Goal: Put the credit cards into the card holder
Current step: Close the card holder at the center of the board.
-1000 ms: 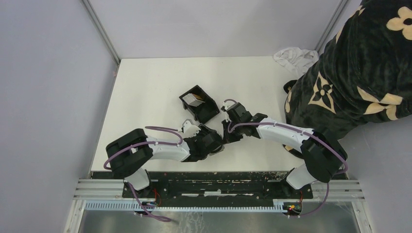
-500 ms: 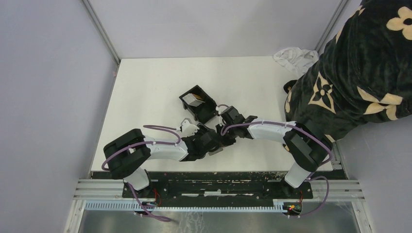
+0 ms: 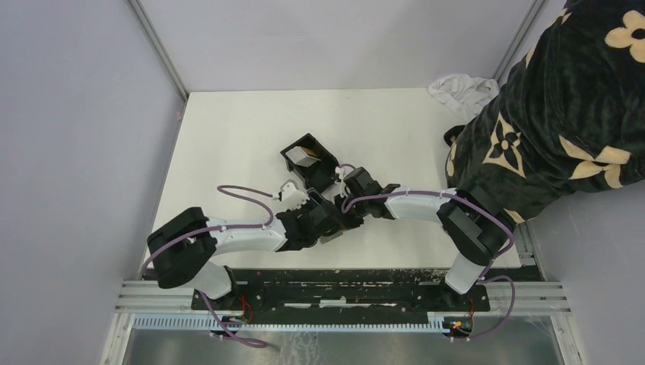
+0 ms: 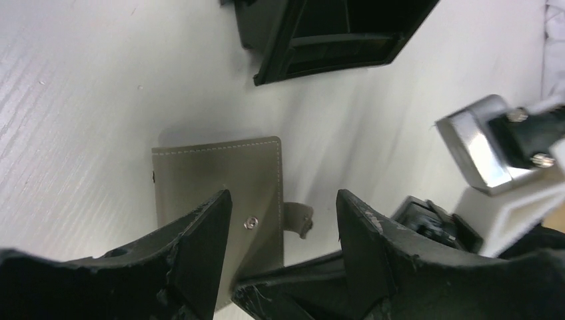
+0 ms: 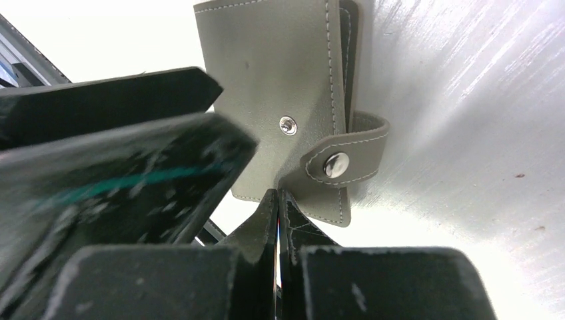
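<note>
The card holder [image 3: 312,163], an open-top black box, stands mid-table with a silver-grey and a tan card [image 3: 306,157] upright inside it; its near corner shows in the left wrist view [image 4: 320,33]. A grey-green leather wallet [image 4: 220,177] with a snap strap lies flat just in front of the box, and it also shows in the right wrist view [image 5: 280,87]. My left gripper [image 4: 283,223] [image 3: 328,219] is open, with its jaws astride the wallet's strap edge. My right gripper [image 5: 277,210] [image 3: 347,208] is shut, its tips touching the wallet's edge beside the strap [image 5: 346,157].
The two gripper heads nearly touch over the wallet. A white cloth [image 3: 460,87] lies at the back right corner. A person in a black flower-patterned garment [image 3: 567,114] leans over the table's right edge. Grey walls close off the left and back.
My right gripper has moved left, close against the left gripper. My left gripper has barely moved, with the arm's elbow swung left. The black box and its cards have not moved.
</note>
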`<action>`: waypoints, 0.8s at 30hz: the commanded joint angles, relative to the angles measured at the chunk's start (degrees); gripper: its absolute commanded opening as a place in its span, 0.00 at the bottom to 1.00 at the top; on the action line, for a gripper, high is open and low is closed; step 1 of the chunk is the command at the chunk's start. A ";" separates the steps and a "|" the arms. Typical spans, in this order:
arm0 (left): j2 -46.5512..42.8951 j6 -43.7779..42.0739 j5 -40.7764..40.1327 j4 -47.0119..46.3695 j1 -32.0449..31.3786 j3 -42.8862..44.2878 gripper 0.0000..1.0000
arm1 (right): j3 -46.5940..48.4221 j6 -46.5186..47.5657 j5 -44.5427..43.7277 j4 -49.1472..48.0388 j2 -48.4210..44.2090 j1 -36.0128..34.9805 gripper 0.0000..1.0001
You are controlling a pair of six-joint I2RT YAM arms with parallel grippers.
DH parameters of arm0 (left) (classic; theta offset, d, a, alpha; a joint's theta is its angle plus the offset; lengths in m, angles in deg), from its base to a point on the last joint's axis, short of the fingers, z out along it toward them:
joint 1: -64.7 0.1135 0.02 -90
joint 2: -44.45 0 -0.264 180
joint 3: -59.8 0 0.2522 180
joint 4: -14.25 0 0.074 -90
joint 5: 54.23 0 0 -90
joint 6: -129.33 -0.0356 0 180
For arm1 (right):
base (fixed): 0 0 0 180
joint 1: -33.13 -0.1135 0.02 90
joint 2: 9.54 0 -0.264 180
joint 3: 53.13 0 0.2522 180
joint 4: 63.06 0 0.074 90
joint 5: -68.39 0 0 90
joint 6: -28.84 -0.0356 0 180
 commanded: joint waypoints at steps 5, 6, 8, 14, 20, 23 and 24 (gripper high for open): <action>-10.30 0.97 -5.88 10.06 -1.76 0.99 0.68 | -0.15 1.18 -1.96 -0.93 1.49 -0.62 0.01; -11.42 1.86 -5.91 11.43 -1.97 0.45 0.68 | -0.09 1.30 -1.95 -0.75 1.53 -0.58 0.01; -12.37 4.77 -5.96 15.57 -2.69 -0.57 0.67 | 0.08 1.53 -2.00 -0.49 1.42 -0.58 0.01; -12.44 12.45 -3.59 21.83 -4.36 -3.66 0.50 | 0.84 2.57 -2.08 0.91 1.34 -0.62 0.01; -11.99 14.35 -1.61 24.06 -4.90 -4.88 0.36 | 1.95 3.21 -1.76 1.97 1.68 -0.58 0.01; -11.29 14.49 -1.04 23.75 -4.93 -5.18 0.35 | 2.14 3.24 -1.61 2.38 1.90 -0.59 0.01; -10.98 14.42 -0.88 23.50 -4.96 -5.18 0.35 | 2.09 3.28 -1.65 2.37 1.78 -0.63 0.01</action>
